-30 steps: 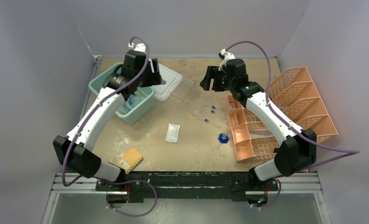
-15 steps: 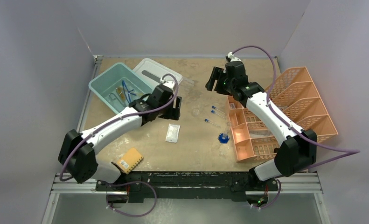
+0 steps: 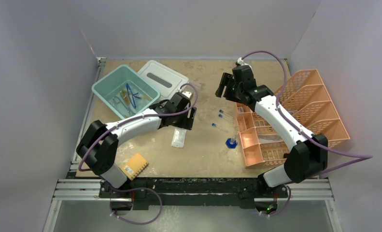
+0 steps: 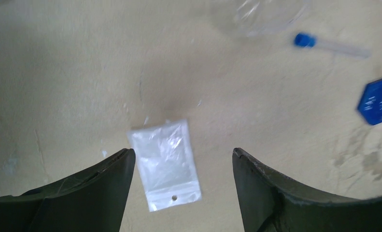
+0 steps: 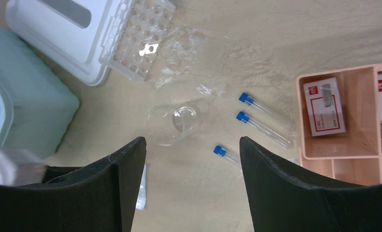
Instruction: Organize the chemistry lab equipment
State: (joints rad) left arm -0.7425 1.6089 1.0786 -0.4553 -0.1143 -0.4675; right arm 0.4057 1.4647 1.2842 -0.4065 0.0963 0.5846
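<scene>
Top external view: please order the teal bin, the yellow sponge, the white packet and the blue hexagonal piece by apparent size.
1. teal bin, by far the largest
2. yellow sponge
3. white packet, somewhat smaller than the sponge
4. blue hexagonal piece, the smallest
All lie on the table, so nearness hardly matters.

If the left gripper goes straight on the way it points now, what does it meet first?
Probably the small white plastic packet lying flat on the tan table. It sits between the open fingers of the left gripper in the wrist view, nearer one finger. The remaining distance is unclear.
</scene>
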